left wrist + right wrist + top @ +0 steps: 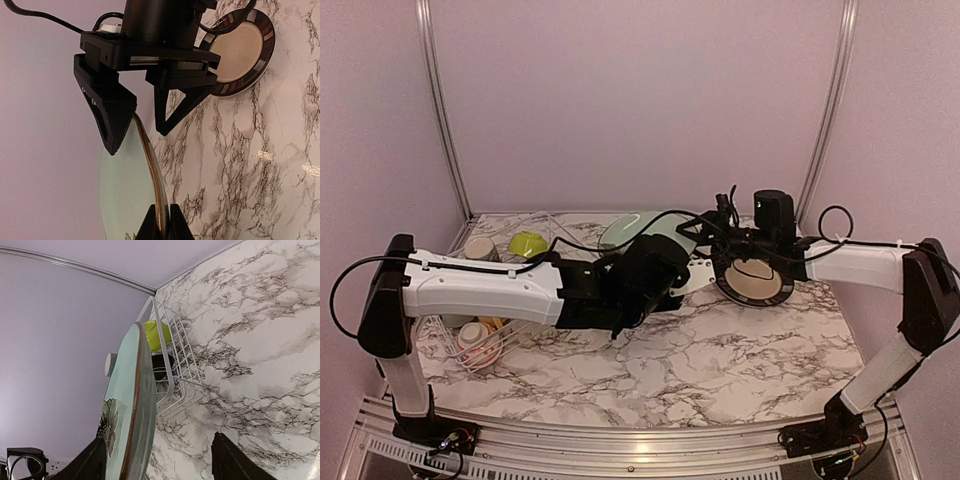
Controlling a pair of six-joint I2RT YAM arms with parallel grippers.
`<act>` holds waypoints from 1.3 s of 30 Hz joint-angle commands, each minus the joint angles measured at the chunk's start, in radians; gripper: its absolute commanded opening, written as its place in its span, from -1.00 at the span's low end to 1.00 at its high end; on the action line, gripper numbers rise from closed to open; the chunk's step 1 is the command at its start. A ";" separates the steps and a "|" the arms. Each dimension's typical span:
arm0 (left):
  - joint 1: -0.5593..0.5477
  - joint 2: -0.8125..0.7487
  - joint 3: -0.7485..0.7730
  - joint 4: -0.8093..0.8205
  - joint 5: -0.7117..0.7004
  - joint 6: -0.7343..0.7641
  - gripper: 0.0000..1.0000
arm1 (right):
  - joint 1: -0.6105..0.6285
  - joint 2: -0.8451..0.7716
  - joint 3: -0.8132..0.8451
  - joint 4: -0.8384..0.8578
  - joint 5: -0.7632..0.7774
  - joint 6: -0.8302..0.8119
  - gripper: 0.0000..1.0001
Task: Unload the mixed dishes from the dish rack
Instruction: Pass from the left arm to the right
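Fingers of the left gripper (pixel 162 215) were clamped narrow on the rim of the green plate (pixel 122 405). The plate was held roughly level, off the table (pixel 250 165), with its flowered face up. From that grip the plate's rim curved round towards the right gripper (pixel 138 141), so that a neighbouring part of the rim was presented between the right fingers. Those fingers were spread wide and set astride that rim, one to each face. Nothing was gripped by them.

The plate was not centred in the gap. In the right wrist view its flowered face was seen close against one finger, though contact could not be made out. The other finger stood well apart from the plate's back.

A handover from left to right was judged to be the step in hand. The coming move was judged to turn on the right fingers being shut across the plate's thickness, square to its faces, before the left grip was released. Since the plate lay off-centre, some push was to be expected as the far finger came in.

Beyond the plate from the right fingers, well apart, the rack (pixel 167 365) was seen with a lime bowl (pixel 159 335) in it. A cream plate (pixel 242 50) lay flat on the table below and beside the right fingers. The right arm was judged the nearer to that spot.
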 commanded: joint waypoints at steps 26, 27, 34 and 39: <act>-0.033 0.087 0.040 0.058 -0.185 0.079 -0.75 | 0.036 0.091 -0.073 0.342 -0.090 0.259 -0.99; -0.033 0.083 0.042 0.030 -0.172 0.062 -0.59 | 0.035 0.090 -0.076 0.350 -0.084 0.261 -1.00; -0.031 -0.001 0.004 -0.081 -0.045 -0.067 0.28 | 0.015 0.086 -0.107 0.439 -0.077 0.299 -1.00; -0.026 -0.119 -0.041 -0.148 0.112 -0.176 0.47 | -0.047 0.060 -0.140 0.415 -0.072 0.270 -1.00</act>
